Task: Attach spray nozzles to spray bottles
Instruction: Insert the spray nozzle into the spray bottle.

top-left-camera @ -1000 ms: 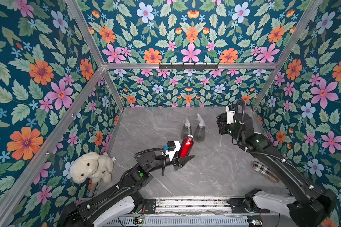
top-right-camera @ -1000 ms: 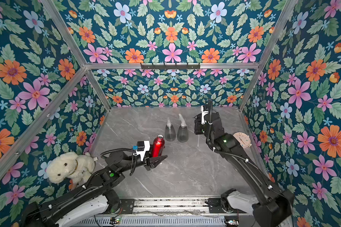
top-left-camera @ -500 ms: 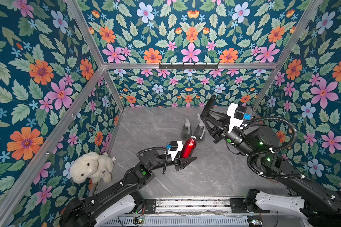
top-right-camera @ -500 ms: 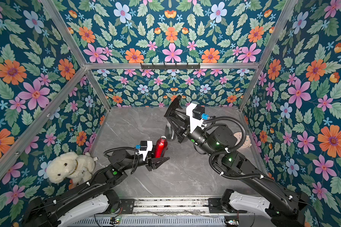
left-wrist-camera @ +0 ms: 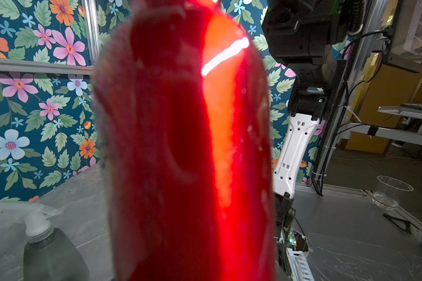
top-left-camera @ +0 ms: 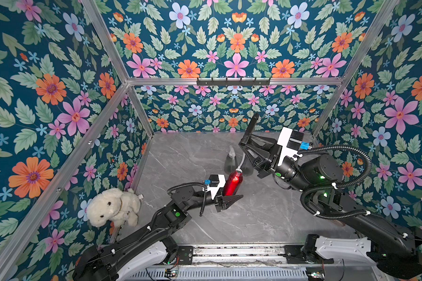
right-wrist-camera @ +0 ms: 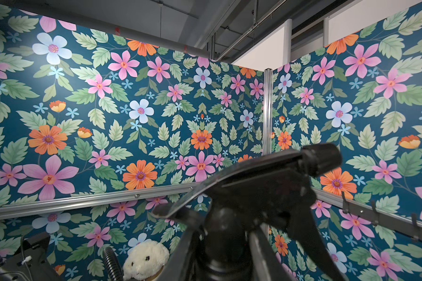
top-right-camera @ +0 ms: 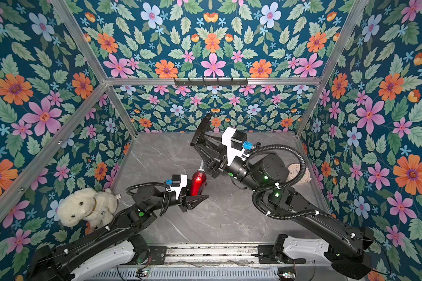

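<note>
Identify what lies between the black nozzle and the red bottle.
A thin pale dip tube hangs from the nozzle to the red bottle's mouth. Both top views show it.

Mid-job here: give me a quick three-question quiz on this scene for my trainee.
1. True or false: the left gripper is shut on the shiny red cylindrical bottle.
2. What does the right gripper hold?
A. a black plastic trigger spray nozzle
B. a sponge
C. nothing at all
3. Fill in: the nozzle's thin dip tube reaches down to the red bottle's ____.

Key: 1 true; 2 A; 3 neck.
</note>
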